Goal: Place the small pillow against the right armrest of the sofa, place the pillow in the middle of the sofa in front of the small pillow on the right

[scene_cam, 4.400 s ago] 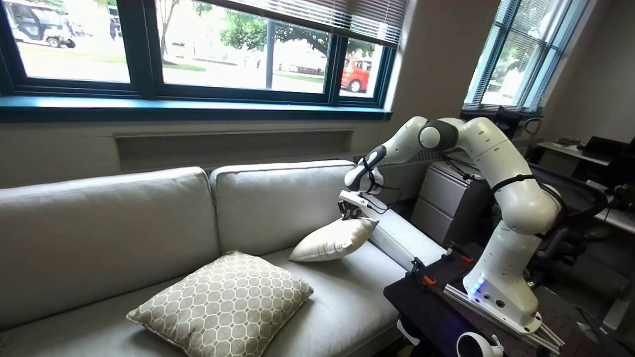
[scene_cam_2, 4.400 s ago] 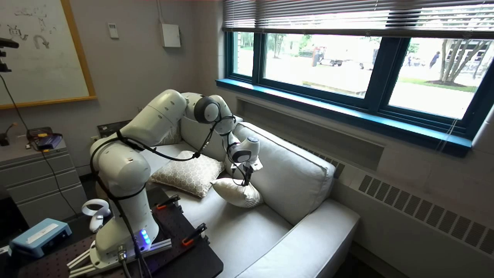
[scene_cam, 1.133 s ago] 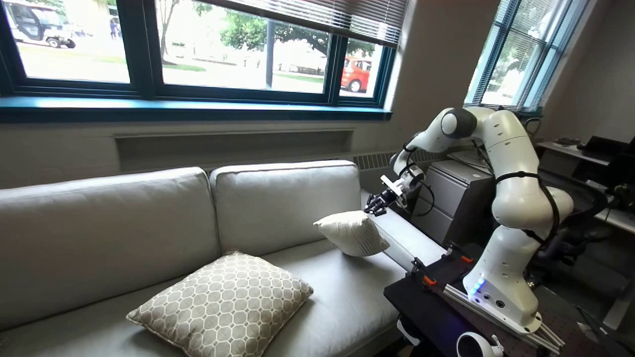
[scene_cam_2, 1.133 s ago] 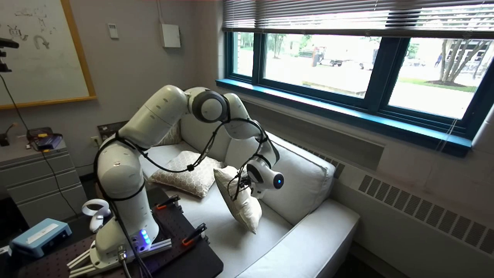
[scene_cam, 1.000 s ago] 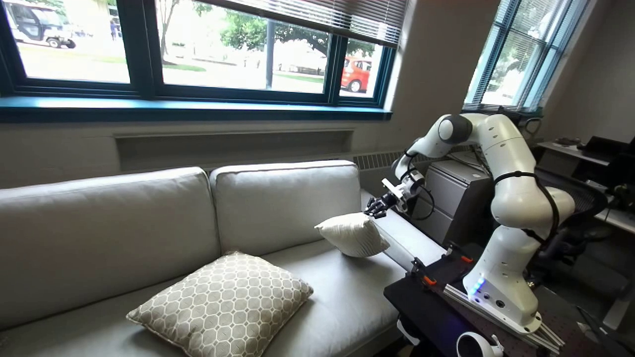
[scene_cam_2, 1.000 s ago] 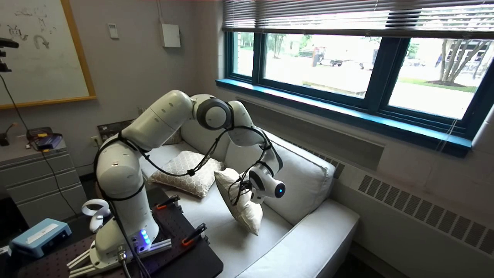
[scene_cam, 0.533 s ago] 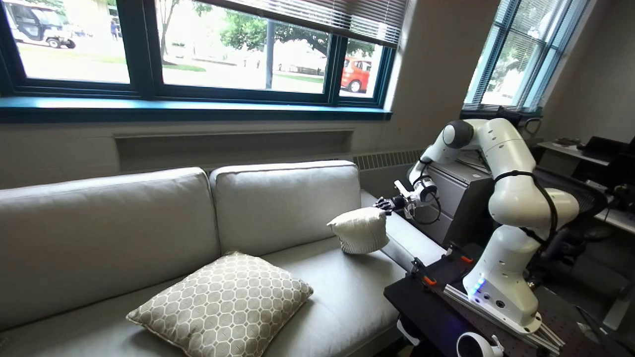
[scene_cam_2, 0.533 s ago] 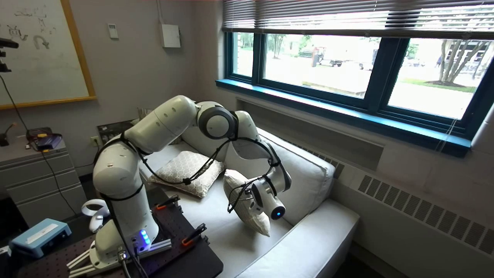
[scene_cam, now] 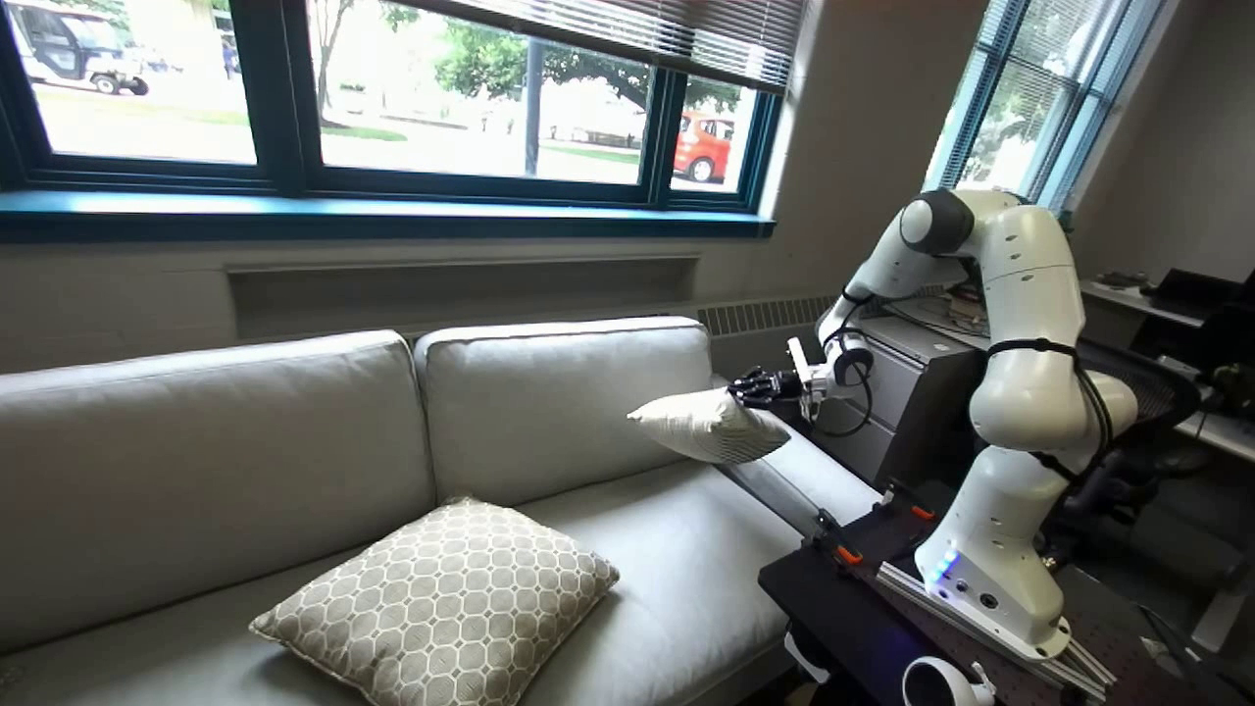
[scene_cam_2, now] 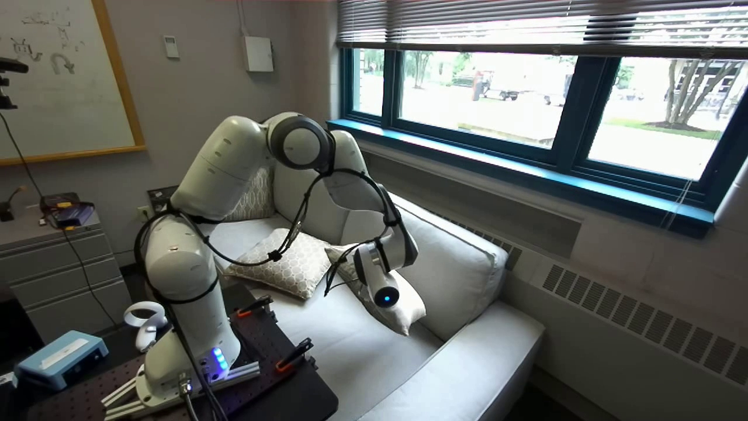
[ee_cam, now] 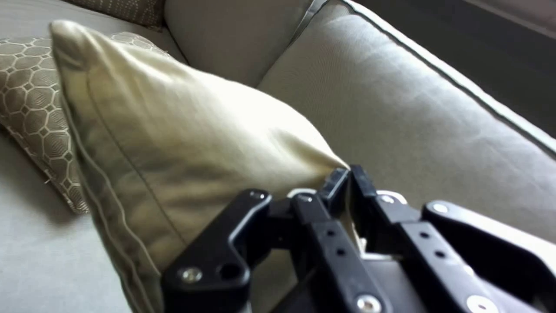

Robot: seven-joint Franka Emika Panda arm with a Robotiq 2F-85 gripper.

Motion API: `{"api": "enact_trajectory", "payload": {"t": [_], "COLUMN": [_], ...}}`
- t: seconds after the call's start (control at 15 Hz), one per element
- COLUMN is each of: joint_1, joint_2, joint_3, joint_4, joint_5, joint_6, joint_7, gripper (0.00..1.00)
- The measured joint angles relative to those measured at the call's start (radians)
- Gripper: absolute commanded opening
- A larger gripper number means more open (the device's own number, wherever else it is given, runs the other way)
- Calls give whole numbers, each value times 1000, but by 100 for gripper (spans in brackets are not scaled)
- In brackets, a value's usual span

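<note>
over the sofa [scene_cam: 677, 549], the small pillow [ee_cam: 195, 130] juts out ahead of the pincer [ee_cam: 350, 172] that's pinching it, and the armrest [scene_cam_2: 461, 365] it wants looks to lie behind!

The arm [scene_cam: 1034, 304] rises from its base [scene_cam: 990, 574], folds over at a high elbow [scene_cam: 939, 223] and slopes down to the wrist [scene_cam: 851, 358] in both exterior views. The end effector [ee_cam: 349, 174] points out nearly level, its fingertips [ee_cam: 335, 183] pinched close together. Black cables [scene_cam_2: 274, 255] loop beside the arm; blue lights [scene_cam_2: 220, 358] glow on the base, with another at the wrist's end.
</note>
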Motion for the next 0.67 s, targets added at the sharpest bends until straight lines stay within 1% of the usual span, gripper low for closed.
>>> {"api": "enact_trajectory", "payload": {"t": [0.2,0.33,0.53,0.67], "joint_1": [54,70,68,56], "joint_2": [-126,-172,-170,-135], "joint_3": [0,0,-8,-26], "joint_4": [-162,-249,-323,-333], "joint_5": [80,108,123,123], "joint_6": [47,49,30,1], "joint_7": [-39,-39,-36,-26], "gripper": [2,2,2,2]}}
